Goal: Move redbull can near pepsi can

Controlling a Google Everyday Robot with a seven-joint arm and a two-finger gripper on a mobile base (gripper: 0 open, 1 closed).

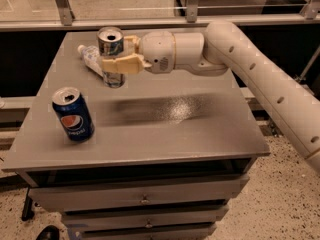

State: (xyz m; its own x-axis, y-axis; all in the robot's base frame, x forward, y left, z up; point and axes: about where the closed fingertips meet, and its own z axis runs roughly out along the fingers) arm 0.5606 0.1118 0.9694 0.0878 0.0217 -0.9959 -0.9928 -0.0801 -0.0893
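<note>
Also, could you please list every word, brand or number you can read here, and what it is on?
"pepsi": on the pepsi can, under its round logo.
The redbull can, clamped in the gripper above the table's rear left: nothing legible.
The plastic bottle behind it: label too blurred to read.

The redbull can is thin metal with a dull silver sheen. It is clasped between the fingers of the gripper over the table's far left part. Those fingers look like matt cream plastic (yellower than the arm). The arm has a smooth off-white plastic shell, softly glossy. The pepsi can is glossy dark blue metal. The table top is matt grey and finely grained, with one glinting patch. The bottle is clear plastic.
</note>
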